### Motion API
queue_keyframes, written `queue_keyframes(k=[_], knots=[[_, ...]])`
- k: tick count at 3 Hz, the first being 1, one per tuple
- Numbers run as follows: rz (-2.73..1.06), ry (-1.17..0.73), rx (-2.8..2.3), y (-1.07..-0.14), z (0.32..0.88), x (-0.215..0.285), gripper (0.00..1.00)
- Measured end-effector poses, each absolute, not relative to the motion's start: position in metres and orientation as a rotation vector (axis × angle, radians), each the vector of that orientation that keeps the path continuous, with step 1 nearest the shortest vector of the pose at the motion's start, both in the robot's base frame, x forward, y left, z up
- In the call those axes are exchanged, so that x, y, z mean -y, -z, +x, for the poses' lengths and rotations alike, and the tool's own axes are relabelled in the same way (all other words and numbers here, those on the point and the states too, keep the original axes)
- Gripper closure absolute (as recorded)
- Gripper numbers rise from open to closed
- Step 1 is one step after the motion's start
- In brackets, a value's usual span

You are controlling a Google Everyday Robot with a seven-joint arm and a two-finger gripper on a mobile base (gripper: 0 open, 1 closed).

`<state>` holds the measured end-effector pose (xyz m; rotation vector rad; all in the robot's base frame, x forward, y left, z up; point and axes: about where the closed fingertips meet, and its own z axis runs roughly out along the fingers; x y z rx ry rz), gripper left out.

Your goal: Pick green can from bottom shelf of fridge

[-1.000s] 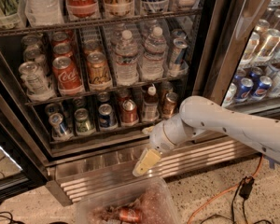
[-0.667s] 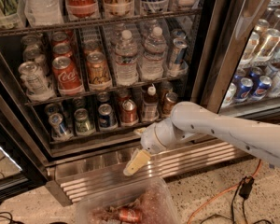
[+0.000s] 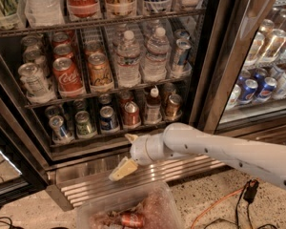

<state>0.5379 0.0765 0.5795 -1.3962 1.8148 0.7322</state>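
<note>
The green can (image 3: 84, 124) stands in the front row of the bottom shelf (image 3: 93, 136) of the fridge (image 3: 214, 56), second from the left. A silver-blue can (image 3: 60, 128) is just beside it on one side and a dark blue can (image 3: 108, 119) on the other.

The gripper (image 3: 127, 153) hangs lower, in front of the steel grille (image 3: 86, 187), to the right of the can. It holds nothing, and its two tan fingers look spread, though the upper one shows only as a small tip.

The main risk is the tight row. A finger that comes in slightly wide would likely strike a neighbour and tip it, or close on the dark blue can, which lies nearer the gripper's present side.

The gripper must also rise over the shelf's front edge. Going straight in from this height could bump that edge or the sill under it and jolt the whole row.

A grip taken low or off-centre on a smooth round can may slip as it is drawn out.
</note>
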Motion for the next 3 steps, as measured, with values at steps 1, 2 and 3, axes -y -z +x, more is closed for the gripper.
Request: queue_keyframes(k=[1, 2, 3], knots=[[-1.356, -0.702, -1.742, -0.5794, 0.5444, -0.103, 0.0], [-1.344, -0.693, -1.738, -0.5811, 0.5478, -0.1046, 0.0], [-1.324, -0.712, -1.736, -0.5756, 0.5501, -0.11, 0.0]])
